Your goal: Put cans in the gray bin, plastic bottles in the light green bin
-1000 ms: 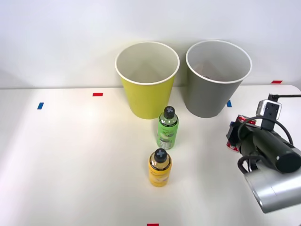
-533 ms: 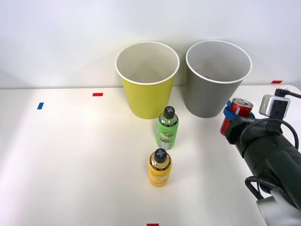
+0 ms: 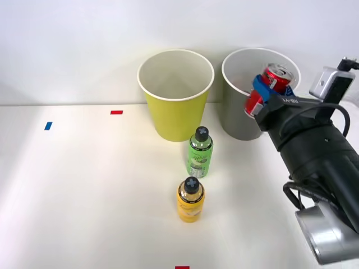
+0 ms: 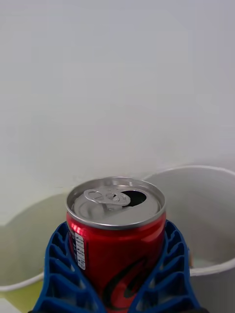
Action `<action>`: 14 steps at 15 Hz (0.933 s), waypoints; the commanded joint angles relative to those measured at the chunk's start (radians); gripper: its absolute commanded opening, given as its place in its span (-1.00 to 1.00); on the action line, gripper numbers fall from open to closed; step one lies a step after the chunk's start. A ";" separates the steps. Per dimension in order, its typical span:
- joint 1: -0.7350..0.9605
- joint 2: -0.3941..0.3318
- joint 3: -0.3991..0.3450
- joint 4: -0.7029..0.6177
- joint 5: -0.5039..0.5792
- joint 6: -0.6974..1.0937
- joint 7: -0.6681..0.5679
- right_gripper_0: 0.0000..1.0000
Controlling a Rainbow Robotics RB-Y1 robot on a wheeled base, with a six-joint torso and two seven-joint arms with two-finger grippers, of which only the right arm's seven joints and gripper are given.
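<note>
My right gripper (image 3: 263,89) is shut on the red can (image 3: 272,83), which it holds upright in the air over the near rim of the gray bin (image 3: 241,120). The wrist view shows the can (image 4: 117,234) clamped between blue ribbed fingers (image 4: 58,264), with the gray bin's rim (image 4: 205,171) behind it. The light green bin (image 3: 175,112) stands left of the gray one. On the table in front of the bins stand a green plastic bottle (image 3: 199,152) and, nearer, a yellow plastic bottle (image 3: 190,200).
Small red tape marks (image 3: 116,112) and a blue one (image 3: 47,125) lie on the white table. A white wall runs behind the bins. My dark arm (image 3: 314,151) covers the table's right side.
The gripper has lifted the can from the table at the right and carried it up and leftward to the gray bin's rim. Bottles and bins have not moved.
</note>
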 commanded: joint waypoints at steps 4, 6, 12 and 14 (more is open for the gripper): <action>-0.259 0.018 -0.082 0.260 -0.007 -0.001 0.024 -1.00; -0.339 0.015 -0.105 0.346 -0.007 -0.001 0.025 -1.00; -0.474 -0.021 -0.135 0.552 -0.007 -0.018 0.033 -1.00; -0.482 -0.044 -0.135 0.602 -0.007 -0.056 0.033 -1.00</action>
